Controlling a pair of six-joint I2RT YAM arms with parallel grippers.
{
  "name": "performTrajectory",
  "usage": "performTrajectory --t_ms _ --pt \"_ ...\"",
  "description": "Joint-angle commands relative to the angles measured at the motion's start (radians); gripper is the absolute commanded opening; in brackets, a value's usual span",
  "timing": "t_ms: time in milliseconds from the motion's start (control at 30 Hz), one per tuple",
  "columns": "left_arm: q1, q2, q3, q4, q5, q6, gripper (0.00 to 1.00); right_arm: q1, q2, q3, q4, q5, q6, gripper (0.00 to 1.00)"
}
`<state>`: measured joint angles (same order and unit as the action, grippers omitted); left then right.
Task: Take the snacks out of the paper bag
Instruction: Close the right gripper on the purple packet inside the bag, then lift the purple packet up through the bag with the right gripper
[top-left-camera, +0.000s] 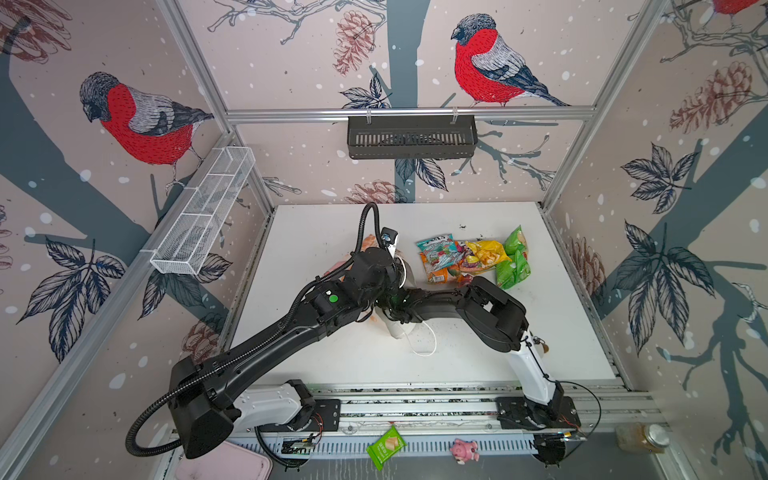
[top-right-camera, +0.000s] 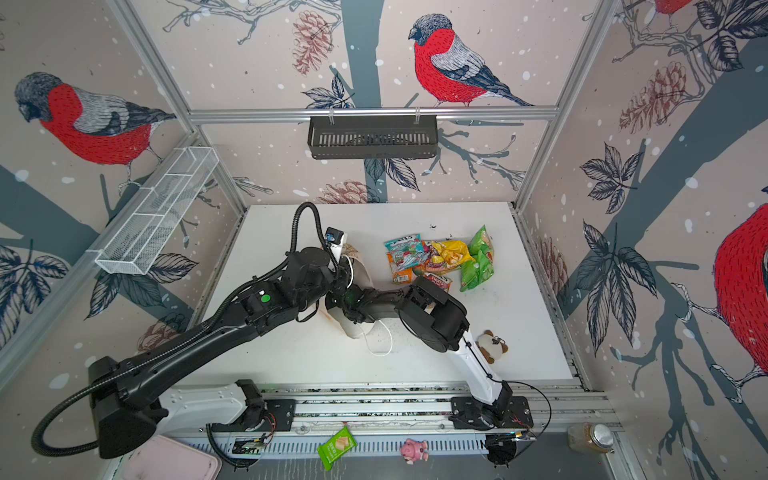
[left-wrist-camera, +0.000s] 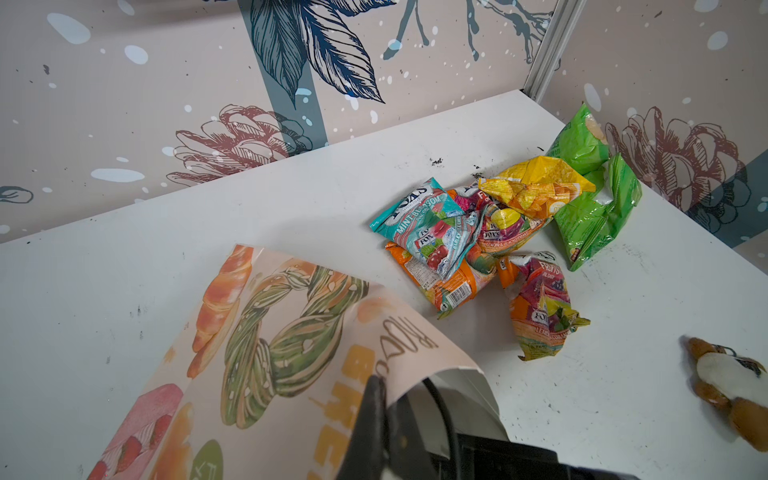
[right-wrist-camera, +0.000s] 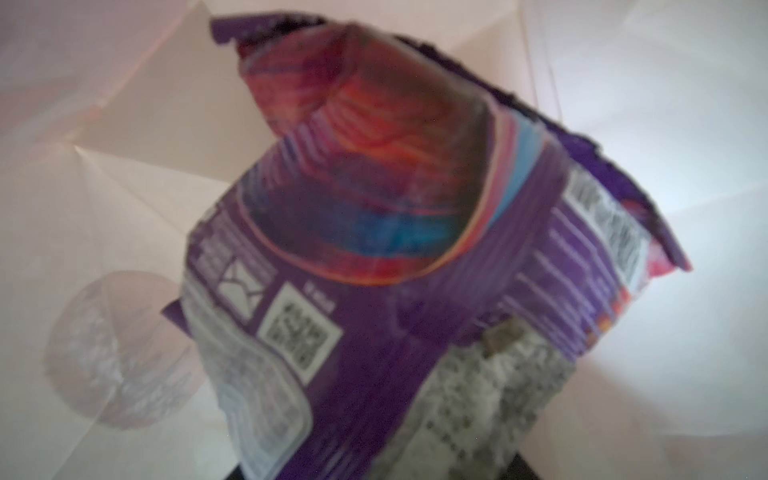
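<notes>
Shows the paper bag (top-left-camera: 397, 328) held open on the white counter (top-left-camera: 316, 249), crossed from above by both black arms in both top views. Finds the left claw (left-wrist-camera: 399, 395) clamped shut on the bag's rim, pinching the paper edge beside printed pastries and orange lettering in the left wrist view. Puts the right claw (top-left-camera: 388, 307) inside the bag, hidden by paper and arm, its jaws half open and closing; cannot tell any hold on a packet. Fills the right wrist view with a blurred purple packet (right-wrist-camera: 395, 249), close up, ringed by the bag's pale inner walls. Places the other snacks (top-left-camera: 473, 257) out on the counter just beyond the bag on the right arm's side: a teal packet (left-wrist-camera: 419, 224) atop an orange packet (left-wrist-camera: 444, 291), a yellow packet (left-wrist-camera: 536, 187), and two bright green packets (left-wrist-camera: 594, 208) farthest from the bag, all touching or overlapping in one loose heap. Leaves a white cable hanging from the right arm over the counter, on the bag's side facing the arm bases. Catches a small brown-and-white plush toy (top-right-camera: 492, 345) beside the right arm, well apart from the bag.
</notes>
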<state>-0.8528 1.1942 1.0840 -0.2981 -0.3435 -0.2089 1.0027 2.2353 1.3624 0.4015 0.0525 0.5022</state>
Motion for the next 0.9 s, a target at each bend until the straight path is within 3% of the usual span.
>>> performTrajectory --t_ms 0,567,700,867 --pt "0.001 -0.009 0.0 0.043 -0.011 -0.015 0.0 -0.003 0.003 0.004 -0.047 0.012 0.015 0.51" --pt "0.001 0.031 0.024 -0.006 -0.078 -0.024 0.0 -0.003 -0.028 0.002 -0.061 0.046 -0.002 0.33" --pt "0.0 0.032 0.027 -0.006 -0.079 -0.024 0.0 -0.002 -0.034 0.0 -0.066 0.061 -0.001 0.18" --pt "0.0 0.036 0.03 -0.018 -0.105 -0.03 0.0 -0.001 -0.041 -0.001 -0.067 0.064 -0.001 0.1"
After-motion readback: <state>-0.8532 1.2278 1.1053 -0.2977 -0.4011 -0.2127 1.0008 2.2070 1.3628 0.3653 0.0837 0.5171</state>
